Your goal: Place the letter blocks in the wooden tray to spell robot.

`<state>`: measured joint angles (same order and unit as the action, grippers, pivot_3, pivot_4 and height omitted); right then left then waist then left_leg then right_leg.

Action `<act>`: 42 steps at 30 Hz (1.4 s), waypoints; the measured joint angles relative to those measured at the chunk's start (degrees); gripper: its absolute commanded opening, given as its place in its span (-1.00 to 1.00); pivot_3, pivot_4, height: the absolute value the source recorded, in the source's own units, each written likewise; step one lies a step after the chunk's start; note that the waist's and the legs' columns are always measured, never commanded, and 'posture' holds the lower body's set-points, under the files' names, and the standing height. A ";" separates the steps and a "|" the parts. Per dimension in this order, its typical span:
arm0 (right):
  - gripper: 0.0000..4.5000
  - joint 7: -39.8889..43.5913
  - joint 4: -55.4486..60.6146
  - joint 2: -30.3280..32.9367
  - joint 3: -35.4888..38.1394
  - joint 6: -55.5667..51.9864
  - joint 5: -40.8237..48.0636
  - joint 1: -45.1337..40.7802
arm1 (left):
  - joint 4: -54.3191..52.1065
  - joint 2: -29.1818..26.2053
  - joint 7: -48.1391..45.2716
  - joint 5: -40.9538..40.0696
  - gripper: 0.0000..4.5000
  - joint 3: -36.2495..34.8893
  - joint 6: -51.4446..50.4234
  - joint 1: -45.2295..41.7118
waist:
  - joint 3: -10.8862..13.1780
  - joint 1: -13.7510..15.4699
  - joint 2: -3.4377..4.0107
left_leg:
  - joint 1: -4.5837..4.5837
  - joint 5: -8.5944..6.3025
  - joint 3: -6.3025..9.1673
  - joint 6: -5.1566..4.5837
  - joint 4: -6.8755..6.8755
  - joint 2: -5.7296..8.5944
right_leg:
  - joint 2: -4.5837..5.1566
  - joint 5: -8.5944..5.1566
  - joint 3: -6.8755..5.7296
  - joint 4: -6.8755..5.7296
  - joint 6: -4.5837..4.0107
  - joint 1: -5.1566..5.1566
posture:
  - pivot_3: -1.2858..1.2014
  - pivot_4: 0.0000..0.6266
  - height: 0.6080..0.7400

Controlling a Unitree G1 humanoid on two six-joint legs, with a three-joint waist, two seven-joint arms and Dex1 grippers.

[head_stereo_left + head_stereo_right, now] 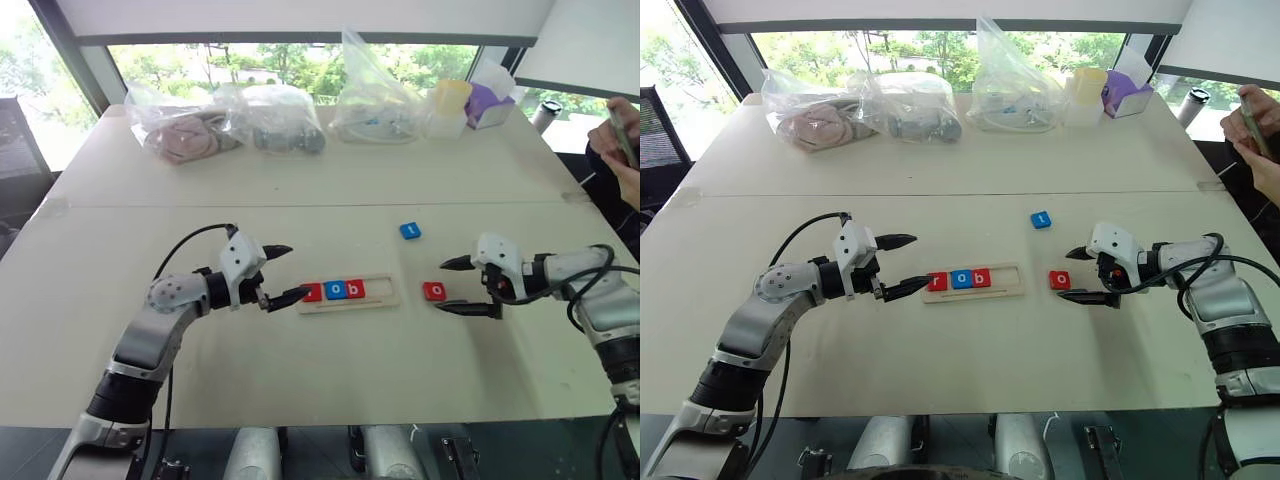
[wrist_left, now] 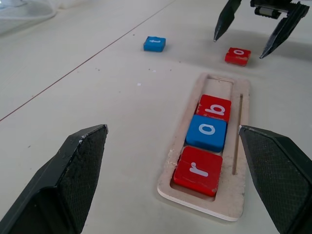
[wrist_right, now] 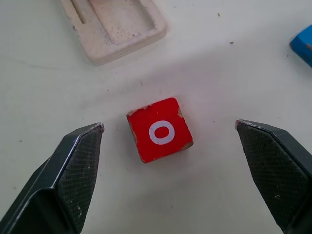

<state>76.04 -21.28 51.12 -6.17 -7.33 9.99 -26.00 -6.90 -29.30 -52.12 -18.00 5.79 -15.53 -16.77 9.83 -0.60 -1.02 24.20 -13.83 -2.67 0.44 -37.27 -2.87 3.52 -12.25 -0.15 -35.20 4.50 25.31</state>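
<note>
Between the spread black fingers of the right gripper (image 3: 170,141) lies a red o block (image 3: 159,129), flat on the table (image 1: 300,380) and touched by neither finger. Just past it is the empty end of the wooden tray (image 3: 114,36), and a blue t block (image 1: 410,231) lies alone farther out on the table, apart from both. At the tray's other end the left gripper (image 1: 279,273) hangs with its fingers wide apart as well, holding nothing, its lower fingertip (image 1: 297,295) close beside the tray's rim. Inside the tray (image 2: 239,195) three blocks sit side by side in a row: a red r block (image 2: 198,170) nearest the left gripper, then a blue o block (image 2: 207,132), then a red b block (image 2: 213,107). Clear bags (image 1: 230,125) sit along the table's far edge.
</note>
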 measured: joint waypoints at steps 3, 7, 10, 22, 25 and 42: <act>0.74 0.54 -2.55 -0.95 -0.54 2.06 -0.87 -0.28 | -0.01 -0.04 0.05 0.01 1.00 -0.02 0.00 0.01 | -0.01 0.05 0.01 | -0.01 0.00 -0.01 0.00 -0.03 0.00 | 0.01 0.01 0.01 -0.01 0.01 -0.02 | 0.03 -0.52 1.00; -0.11 -0.56 -4.45 -2.54 -0.38 5.05 -2.15 -1.00 | -0.01 -0.05 0.21 0.00 1.00 -0.04 -0.01 0.01 | -0.01 0.00 0.01 | -0.21 0.00 -0.01 0.01 -0.04 0.00 | 0.00 0.01 0.01 -0.01 0.00 -0.22 | 0.03 -0.52 1.00; -0.50 -2.19 -4.61 -3.68 -0.30 6.99 -2.56 -1.01 | -0.01 -0.06 0.38 0.02 1.00 -0.04 -0.01 0.02 | -0.01 -0.18 0.01 | -0.52 0.00 -0.03 0.01 -0.01 0.00 | 0.00 0.00 0.01 -0.02 0.00 -0.46 | 0.03 -0.52 1.00; -0.50 0.08 12.43 -7.17 -4.41 -0.33 -1.67 -4.26 | 0.00 -0.23 0.32 0.03 1.00 -0.07 0.11 -0.12 | 0.00 0.05 0.03 | -0.67 0.00 -0.05 0.01 0.04 -0.02 | 0.02 0.00 0.02 -0.05 -0.01 -0.56 | 0.03 -0.52 1.00; -0.50 0.26 11.39 -8.58 -7.29 0.59 -3.30 -5.13 | -0.01 -0.24 0.37 0.02 1.00 -0.08 0.11 -0.18 | 0.00 0.08 0.03 | -0.67 0.00 -0.08 0.01 0.03 -0.01 | 0.05 0.00 0.03 -0.04 -0.01 -0.57 | 0.03 -0.52 1.00; -0.50 0.89 1.67 -12.61 -11.20 7.13 -8.29 -10.24 | -0.77 -0.51 2.03 -0.01 1.00 -0.36 -0.07 0.26 | 0.00 -0.02 0.03 | -0.68 0.00 -0.09 0.01 0.05 -0.02 | 0.04 0.00 0.03 -0.05 -0.01 -0.57 | 0.03 -0.52 1.00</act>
<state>76.93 -19.60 38.52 -17.37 -0.20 1.71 -36.24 -7.67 -29.82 -50.09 -18.01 5.43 -15.60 -16.51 9.83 -0.62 -0.98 23.52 -13.83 -2.76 0.45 -37.22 -2.88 3.56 -12.24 -0.13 -35.24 4.49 24.74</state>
